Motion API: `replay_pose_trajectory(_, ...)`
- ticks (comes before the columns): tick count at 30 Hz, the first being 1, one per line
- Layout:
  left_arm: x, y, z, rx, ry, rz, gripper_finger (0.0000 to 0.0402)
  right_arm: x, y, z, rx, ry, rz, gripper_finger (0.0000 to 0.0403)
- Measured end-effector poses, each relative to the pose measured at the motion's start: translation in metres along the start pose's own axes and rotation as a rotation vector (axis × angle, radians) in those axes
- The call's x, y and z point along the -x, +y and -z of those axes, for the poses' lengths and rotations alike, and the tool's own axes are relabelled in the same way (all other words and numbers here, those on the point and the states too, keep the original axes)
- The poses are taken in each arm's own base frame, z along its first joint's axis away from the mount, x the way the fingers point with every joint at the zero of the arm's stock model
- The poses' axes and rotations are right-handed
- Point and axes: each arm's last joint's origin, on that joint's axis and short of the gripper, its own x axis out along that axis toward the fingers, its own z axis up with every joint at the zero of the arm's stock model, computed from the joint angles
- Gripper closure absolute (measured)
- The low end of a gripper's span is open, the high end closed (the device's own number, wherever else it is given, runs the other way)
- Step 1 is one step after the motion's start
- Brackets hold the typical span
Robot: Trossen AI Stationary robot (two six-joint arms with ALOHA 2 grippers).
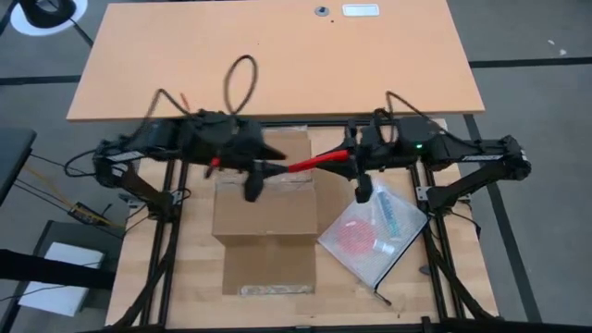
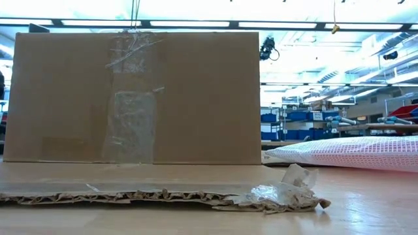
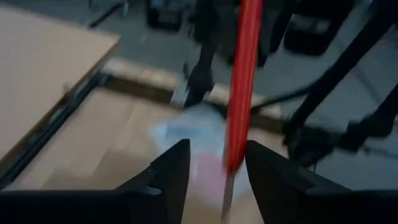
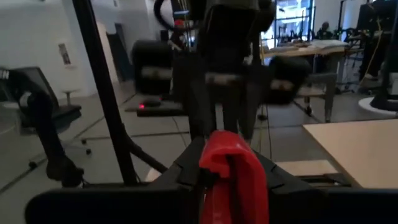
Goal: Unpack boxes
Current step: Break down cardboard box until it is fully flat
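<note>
Torn, ragged edge of a flattened brown cardboard flap [image 2: 130,194] is lying closest to the low camera, with a crumpled scrap of clear tape [image 2: 284,194] at its right end. Behind it, the plain brown corrugated cardboard carton [image 1: 264,208] is sitting at the middle of the lower table, its side wall carrying a clear tape strip [image 2: 134,124].

Seen from above, the left gripper [image 1: 252,188] is hovering over the carton's upper part, at about twelve o'clock from the carton's centre, its fingers [image 3: 171,171] standing apart with a long red rod-shaped tool [image 1: 319,162] passing between them without being pinched. That tool is stretching toward two o'clock, where the right gripper [image 1: 356,155] is clamping its red end [image 4: 233,165], just off the carton's upper right corner. At four o'clock from the carton, a clear plastic bag with a pink round item [image 1: 370,236] is lying flat.
</note>
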Motion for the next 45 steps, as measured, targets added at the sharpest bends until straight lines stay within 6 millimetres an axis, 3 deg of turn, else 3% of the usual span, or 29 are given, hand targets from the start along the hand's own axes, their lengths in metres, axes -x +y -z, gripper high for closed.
replay_pose_trajectory(6,0.052,0.015,0.022,-0.021,0.182,-0.126,0.0236,-0.035,-0.008,0.025,0.028,0.066,0.013,0.0343)
replay_pose_trajectory(12,0.105,0.029,0.039,-0.041,0.228,-0.143,0.0239,-0.086,-0.024,0.054,0.05,0.179,0.06,0.0343)
replay_pose_trajectory(18,0.13,0.045,0.078,-0.04,0.234,-0.152,0.0239,-0.136,-0.047,0.066,0.091,0.287,0.104,0.0343)
replay_pose_trajectory(21,0.126,0.053,0.104,-0.03,0.247,-0.161,0.0239,-0.155,-0.058,0.071,0.117,0.352,0.092,0.0343)
replay_pose_trajectory(25,0.103,0.06,0.138,-0.027,0.26,-0.167,0.0239,-0.173,-0.071,0.082,0.102,0.385,0.067,0.0343)
replay_pose_trajectory(34,0.055,0.073,0.206,-0.146,0.495,-0.216,0.0239,-0.186,-0.09,0.101,0.12,0.416,0.056,0.0343)
replay_pose_trajectory(38,0.05,0.078,0.222,-0.175,0.492,-0.231,0.0239,-0.185,-0.095,0.103,0.132,0.428,0.052,0.0343)
replay_pose_trajectory(45,0.043,0.081,0.23,-0.247,0.434,-0.277,0.0239,-0.186,-0.094,0.104,0.137,0.421,0.027,0.0343)
